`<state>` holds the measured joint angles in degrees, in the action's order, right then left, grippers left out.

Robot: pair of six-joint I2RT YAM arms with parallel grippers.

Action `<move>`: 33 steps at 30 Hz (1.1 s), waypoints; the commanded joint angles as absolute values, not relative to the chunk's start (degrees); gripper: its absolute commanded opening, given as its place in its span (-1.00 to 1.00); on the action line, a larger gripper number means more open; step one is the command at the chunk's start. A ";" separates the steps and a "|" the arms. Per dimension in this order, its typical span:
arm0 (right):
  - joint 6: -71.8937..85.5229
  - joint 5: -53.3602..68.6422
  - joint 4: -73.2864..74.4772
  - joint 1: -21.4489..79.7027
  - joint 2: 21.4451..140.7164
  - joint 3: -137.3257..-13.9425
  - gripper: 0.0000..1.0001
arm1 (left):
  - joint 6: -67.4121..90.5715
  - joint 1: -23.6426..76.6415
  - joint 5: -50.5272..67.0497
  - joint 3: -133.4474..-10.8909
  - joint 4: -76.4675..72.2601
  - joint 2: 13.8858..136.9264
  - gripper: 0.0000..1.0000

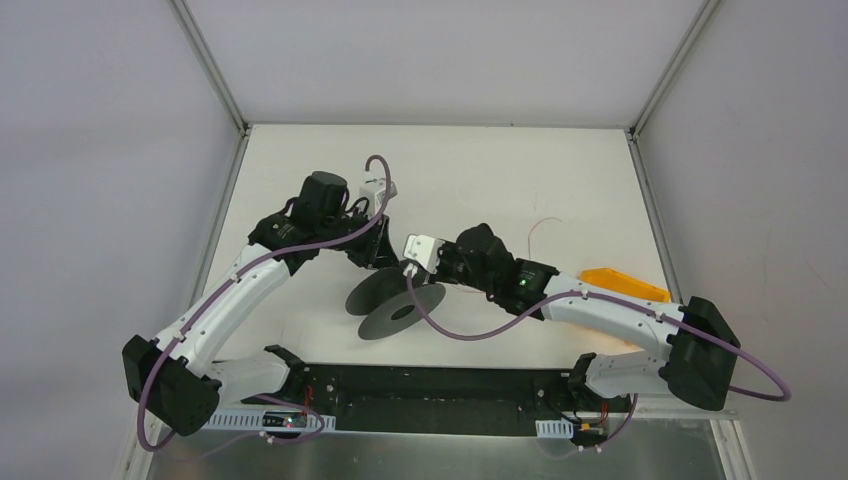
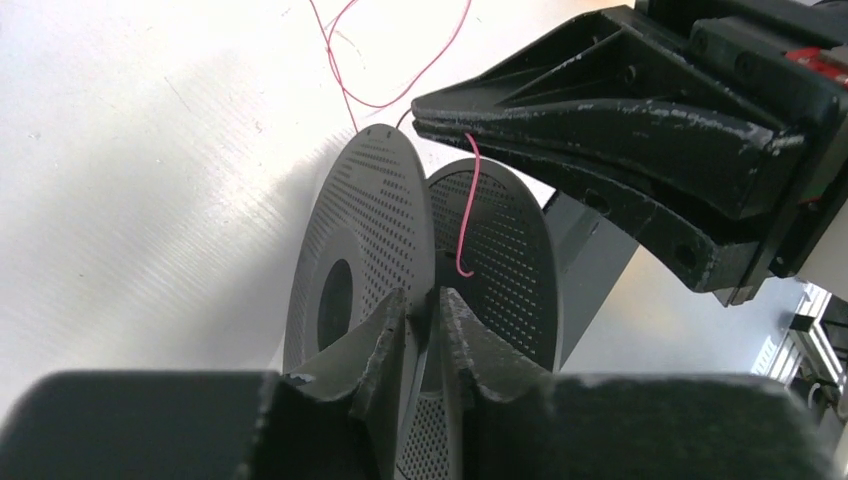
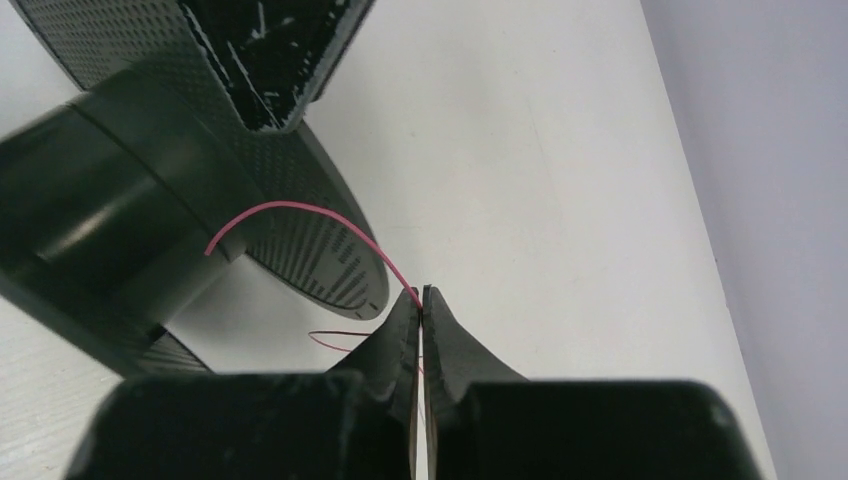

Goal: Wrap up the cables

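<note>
The dark grey two-flanged spool (image 1: 398, 303) stands on edge mid-table. My left gripper (image 1: 378, 262) is shut on the rim of one perforated flange; in the left wrist view the flange edge sits between my fingertips (image 2: 430, 305). My right gripper (image 1: 432, 280) is shut on the thin pink cable (image 3: 300, 207) at its fingertips (image 3: 422, 295). The cable arcs from there to the spool hub (image 3: 120, 220), and its free end touches the hub. In the left wrist view the cable (image 2: 468, 200) hangs from the right gripper (image 2: 425, 110) down between the flanges. More cable trails on the table (image 1: 540, 232).
An orange tray (image 1: 625, 285) lies on the table at the right, beside my right arm. A loose loop of cable lies on the white table beyond the spool (image 2: 390, 60). Metal frame rails run along both table sides.
</note>
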<state>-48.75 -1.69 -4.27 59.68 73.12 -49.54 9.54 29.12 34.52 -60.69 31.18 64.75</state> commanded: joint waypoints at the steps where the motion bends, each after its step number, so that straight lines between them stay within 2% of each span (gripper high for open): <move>1: -46.28 -6.78 -6.58 59.90 71.33 -49.34 -1.00 | 3.56 28.56 34.68 -60.33 32.86 64.15 -0.78; 4: -46.38 -8.79 -6.92 58.42 69.87 -48.62 -1.00 | 0.99 28.62 33.52 -61.87 32.85 64.16 -1.00; 15: -46.67 -4.95 -7.71 45.83 63.62 -50.36 -1.00 | -0.54 28.92 32.42 -74.65 30.58 76.72 -1.00; 22: -46.42 -2.76 -7.67 44.72 61.73 -49.04 -1.00 | 2.63 29.00 34.08 -75.04 28.72 79.28 -1.00; 27: -45.76 -1.66 -8.47 44.61 61.66 -48.23 -1.00 | 4.30 29.00 34.05 -75.28 28.24 78.65 -0.49; 33: -45.23 4.46 -6.80 44.65 60.55 -48.96 -1.00 | 5.38 28.96 36.74 -79.07 28.14 77.33 -0.30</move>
<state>-46.63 -0.75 -5.50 44.75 62.78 -48.29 3.99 29.15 32.80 -74.39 30.22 79.66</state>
